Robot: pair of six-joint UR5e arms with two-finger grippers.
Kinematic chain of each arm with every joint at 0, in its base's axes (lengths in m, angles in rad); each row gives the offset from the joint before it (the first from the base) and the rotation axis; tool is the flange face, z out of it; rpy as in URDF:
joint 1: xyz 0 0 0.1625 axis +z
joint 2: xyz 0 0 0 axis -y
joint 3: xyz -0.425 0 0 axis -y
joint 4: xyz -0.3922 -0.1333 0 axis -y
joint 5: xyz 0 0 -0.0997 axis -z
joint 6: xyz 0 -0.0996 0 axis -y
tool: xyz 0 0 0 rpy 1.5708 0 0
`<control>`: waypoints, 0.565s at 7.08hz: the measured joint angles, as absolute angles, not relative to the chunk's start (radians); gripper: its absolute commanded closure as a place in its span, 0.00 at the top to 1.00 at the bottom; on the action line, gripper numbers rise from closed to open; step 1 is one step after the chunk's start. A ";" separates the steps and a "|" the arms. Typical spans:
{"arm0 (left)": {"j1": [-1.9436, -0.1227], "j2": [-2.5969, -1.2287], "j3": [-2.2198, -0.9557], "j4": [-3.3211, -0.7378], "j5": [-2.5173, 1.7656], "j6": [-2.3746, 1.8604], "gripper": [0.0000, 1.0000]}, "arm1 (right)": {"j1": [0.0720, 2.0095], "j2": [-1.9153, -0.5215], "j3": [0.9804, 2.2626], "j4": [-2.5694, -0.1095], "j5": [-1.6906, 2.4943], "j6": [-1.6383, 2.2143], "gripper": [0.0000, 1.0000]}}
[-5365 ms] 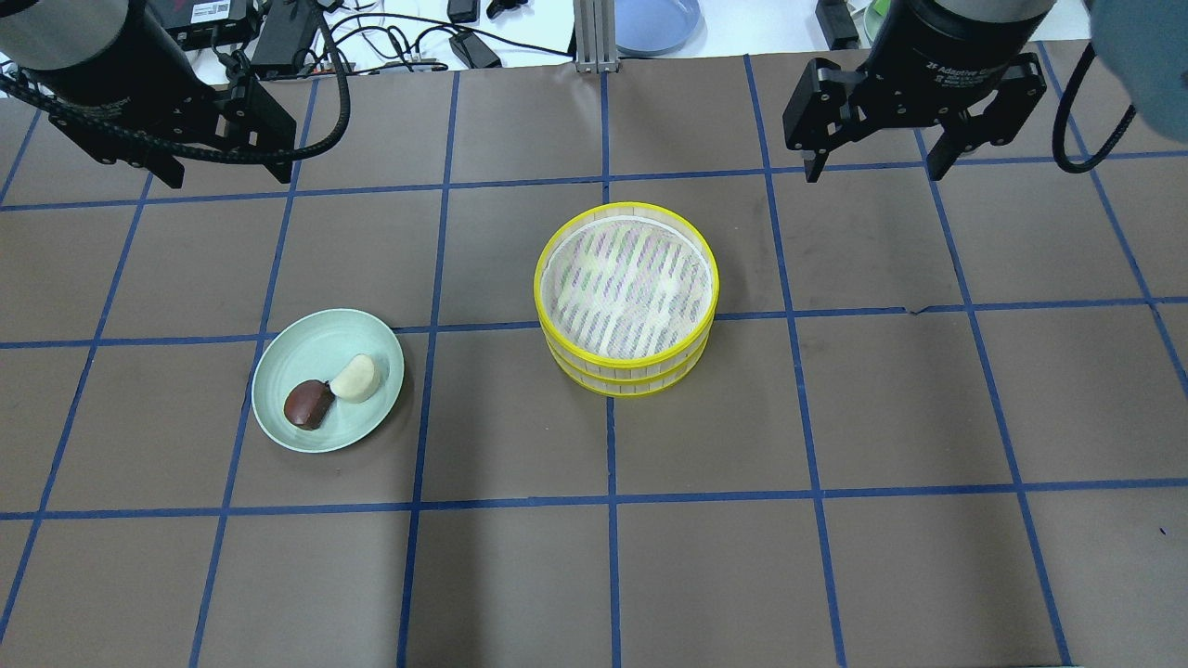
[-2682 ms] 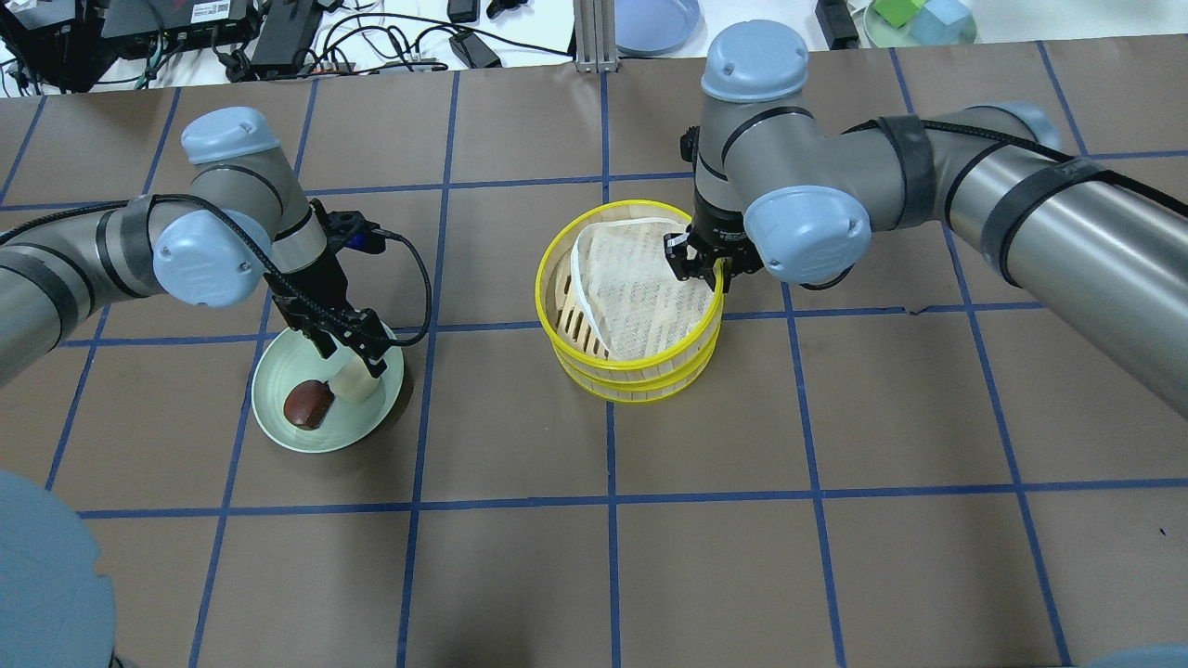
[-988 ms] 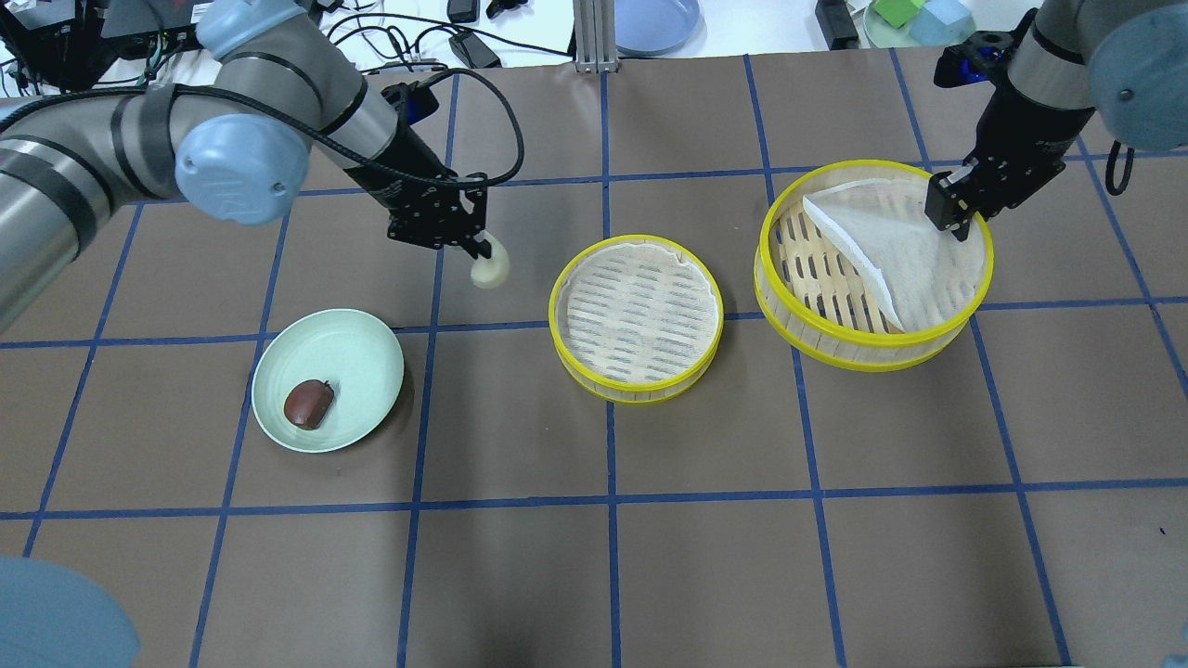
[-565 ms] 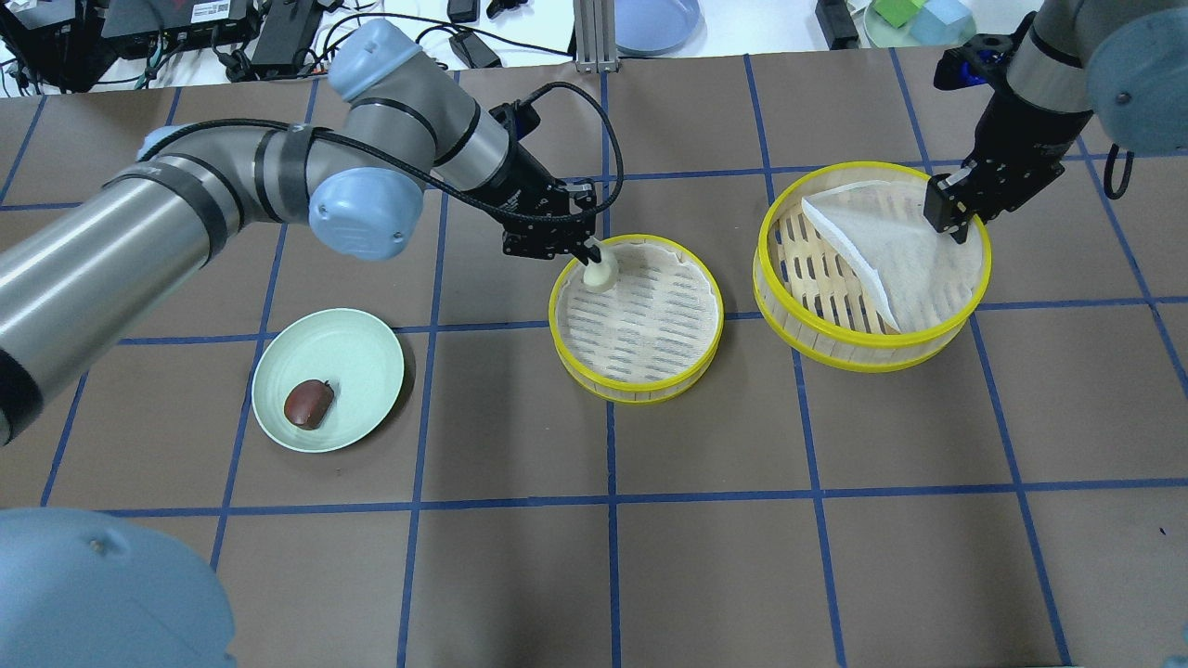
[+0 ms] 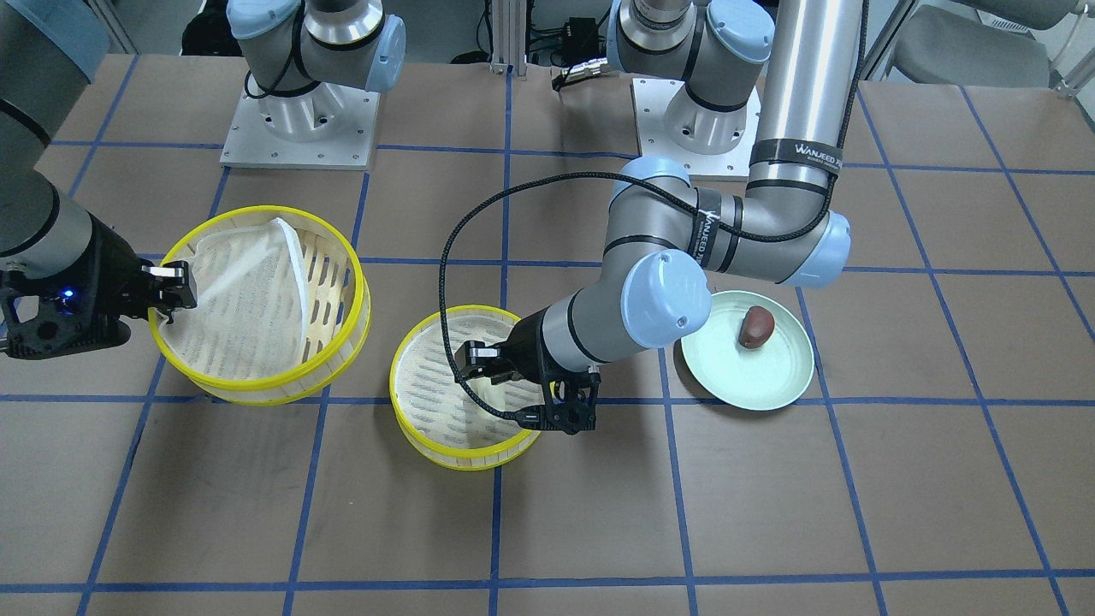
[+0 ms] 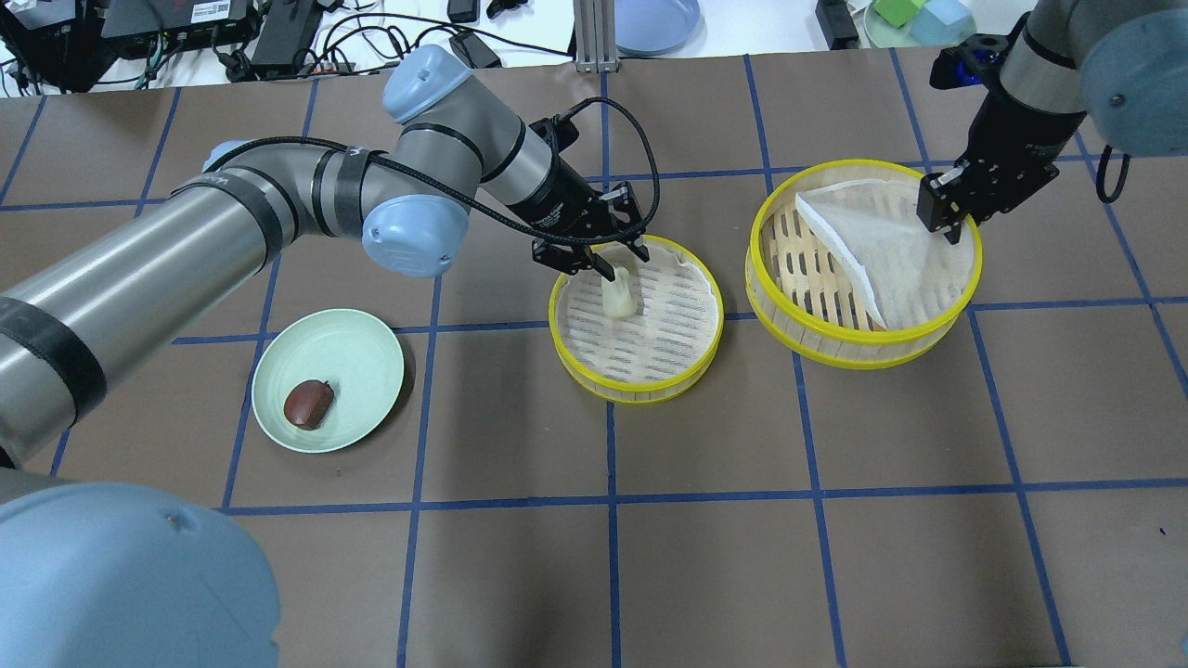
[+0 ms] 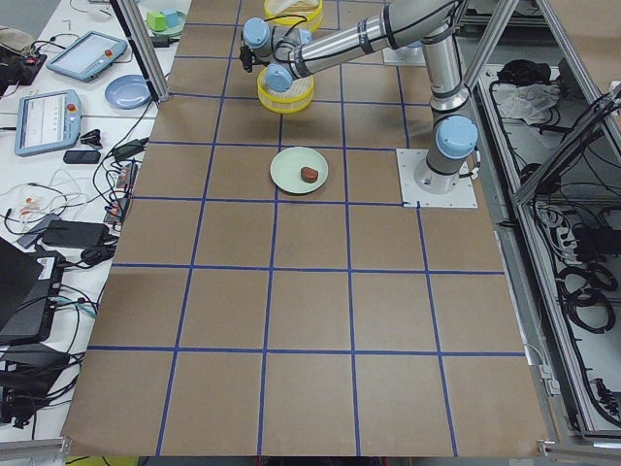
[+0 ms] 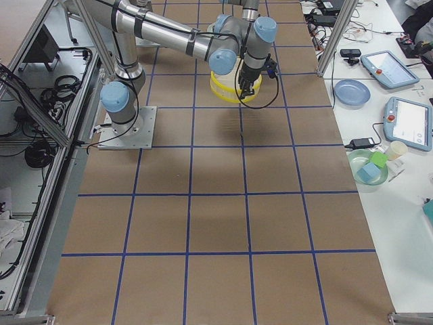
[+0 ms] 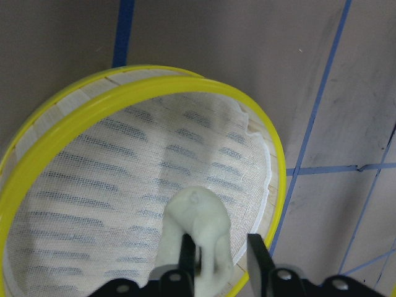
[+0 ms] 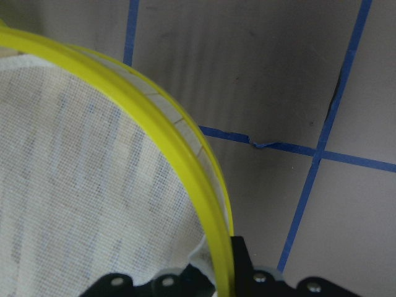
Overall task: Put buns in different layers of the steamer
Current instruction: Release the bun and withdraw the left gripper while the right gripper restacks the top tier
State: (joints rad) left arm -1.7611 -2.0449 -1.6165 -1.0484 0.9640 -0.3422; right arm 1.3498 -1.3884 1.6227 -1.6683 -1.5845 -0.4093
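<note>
White bun down in one tray, the other tray pinched by its rim

The left gripper [image 6: 605,267] has its jaws parted; the cream-white bun [image 6: 619,297] stands between them on the first tray [image 6: 637,390], against one finger, clear of the other, the rim close behind. Free mesh lies ahead. The right gripper [image 6: 937,223] clamps the second tray [image 6: 863,351] by its rim, the liner [image 6: 891,260] bunched at its jaws, slats bare opposite. A narrow gap parts the trays. The dark bun [image 6: 308,404] lies on the plate [image 6: 357,348], well apart.

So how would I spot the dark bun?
To the robot's left of the two yellow-rimmed steamer trays lies a pale green plate. The dark reddish-brown bun sits alone on it; the only other bun is cream-white, in a tray.
</note>
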 measured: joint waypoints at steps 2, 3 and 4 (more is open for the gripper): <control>-1.746 -2.023 -1.612 -1.063 1.039 -0.332 0.99 | 1.430 -1.384 1.627 -1.676 -1.580 -0.297 0.00; -1.708 -2.000 -1.612 -1.107 1.135 -0.278 0.99 | 1.481 -1.377 1.628 -1.685 -1.578 -0.240 0.00; -1.650 -1.968 -1.612 -1.189 1.255 -0.152 0.99 | 1.532 -1.356 1.629 -1.714 -1.577 -0.182 0.00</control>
State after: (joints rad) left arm -1.6501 -1.9684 -1.6124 -1.1890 1.2551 -0.1523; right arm 1.5316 -1.3561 1.6287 -1.7138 -1.5774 -0.1818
